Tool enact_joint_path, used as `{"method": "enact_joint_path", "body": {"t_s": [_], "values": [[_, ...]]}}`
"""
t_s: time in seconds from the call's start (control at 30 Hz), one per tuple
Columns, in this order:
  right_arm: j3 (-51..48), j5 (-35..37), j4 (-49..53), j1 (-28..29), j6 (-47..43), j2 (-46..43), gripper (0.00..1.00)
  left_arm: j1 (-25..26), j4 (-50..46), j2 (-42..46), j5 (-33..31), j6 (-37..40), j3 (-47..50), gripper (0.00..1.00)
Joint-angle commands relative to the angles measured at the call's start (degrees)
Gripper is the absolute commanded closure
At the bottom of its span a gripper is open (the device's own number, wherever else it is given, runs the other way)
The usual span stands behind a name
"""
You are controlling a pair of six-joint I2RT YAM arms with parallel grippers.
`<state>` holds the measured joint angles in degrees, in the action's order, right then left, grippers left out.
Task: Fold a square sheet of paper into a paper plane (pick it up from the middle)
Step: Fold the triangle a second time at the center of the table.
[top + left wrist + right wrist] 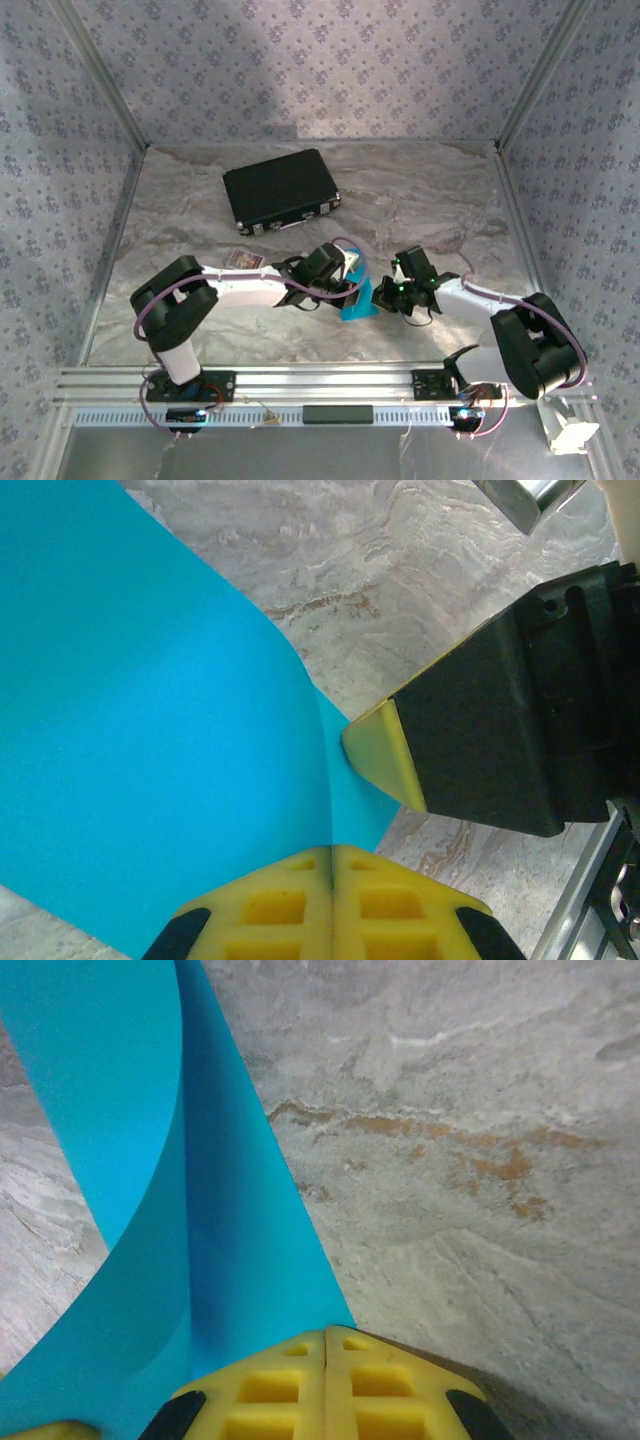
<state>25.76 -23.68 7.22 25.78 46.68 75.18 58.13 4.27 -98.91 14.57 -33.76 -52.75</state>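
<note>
Where the top view is read from its left edge, a side wall [50, 180] papered in pale lilac with a small repeated motif is recorded, bounded by a slanted metal post [100, 85]. The table [430, 200] is noted as a grey marbled surface with brownish veining, closed along the lower part of the frame by a metal rail [300, 385]. A small printed card [243, 258] lies left of centre, just beside the left arm [230, 285]. A black case [280, 190] lies flat above it, well apart from both grippers. At the centre of the frame the left gripper [350, 290] and the right gripper [382, 293] are found close together, with the square sheet of paper [358, 305] between them. A white object [572, 435] is seen at the lower right corner, below the rail.

In the left wrist view the square sheet of paper [150, 730] occupies the left half of the frame and is curved. Its edge is taken into the seam of the left gripper [333, 875], whose yellow fingers are pressed together on it. A yellow pad [385, 755] of the right gripper touches the paper at centre right.

In the right wrist view the square sheet of paper [200, 1220] stands at the left as a bent band. The right gripper [328, 1360] is clamped on its lower end, and bare table [480, 1160] lies to the right.
</note>
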Motion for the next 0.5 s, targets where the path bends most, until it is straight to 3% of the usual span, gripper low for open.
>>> {"method": "enact_joint_path", "body": {"t_s": [0.0,0.47], "values": [[0.88,-1.51,0.6,0.13,-0.29,-1.42,0.99,-0.31,-0.33,-0.78,0.2,-0.25,-1.55,0.94],[-1.32,-3.99,-5.97,1.24,3.48,-0.15,0.98,-0.34,0.66,-0.38,-0.11,-0.39,-1.3,0.87]]}}
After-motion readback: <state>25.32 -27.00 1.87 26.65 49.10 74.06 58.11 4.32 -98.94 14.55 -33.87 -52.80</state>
